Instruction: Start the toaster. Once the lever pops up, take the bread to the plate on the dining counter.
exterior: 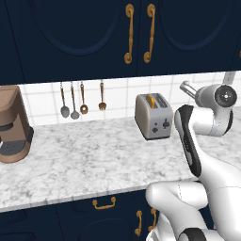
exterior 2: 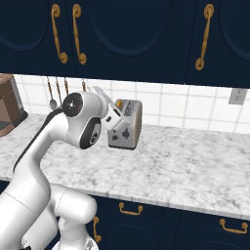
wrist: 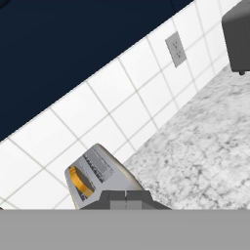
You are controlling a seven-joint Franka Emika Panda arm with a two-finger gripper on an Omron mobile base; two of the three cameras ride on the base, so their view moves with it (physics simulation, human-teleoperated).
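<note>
hand view shows my gripper [wrist: 126, 199] closed on nothing, just above the toaster [wrist: 105, 183] by the tiled wall. bread [wrist: 79, 181] sits in one slot — light, crumbly, i'd pinch its top edge gently.

Arm [exterior: 188, 141]: rises from the base, elbow bent, forearm angled up and forward over the counter edge.
Wrist [exterior 2: 80, 110]: round white joint with a dark cap, raised level with the tiled wall; hand points away toward the back wall.
Gripper [wrist: 125, 196]: two dark tips pressed together, no gap between them, nothing held.
Hand: rolled, so the hand view sits tilted.
Base: white rounded body below the counter front.
</note>
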